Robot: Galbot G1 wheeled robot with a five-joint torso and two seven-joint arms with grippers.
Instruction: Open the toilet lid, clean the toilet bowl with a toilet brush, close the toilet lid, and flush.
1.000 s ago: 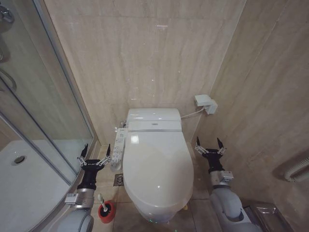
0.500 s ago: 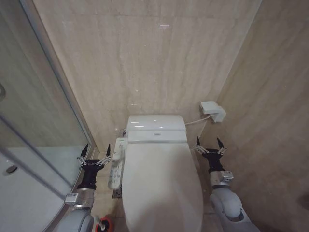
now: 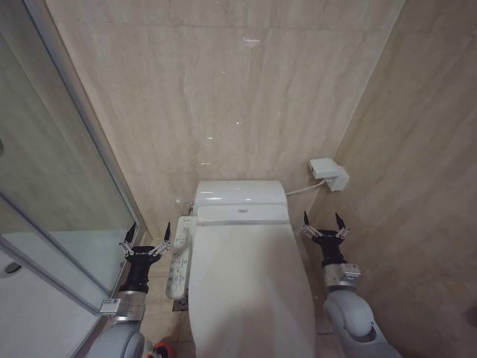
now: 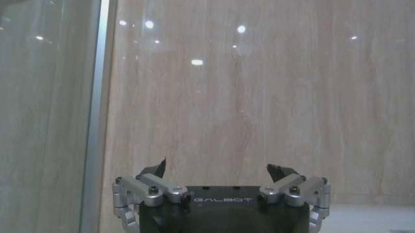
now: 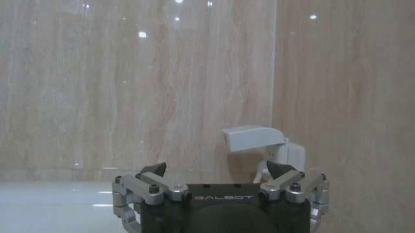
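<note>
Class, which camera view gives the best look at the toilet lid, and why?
The head view: the closed toilet lid lies between the left gripper and right gripper, both open. Both wrist views face the wall instead.

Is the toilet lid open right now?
No, the toilet lid lies flat and shut over the bowl, with the left gripper and right gripper open beside it.
</note>
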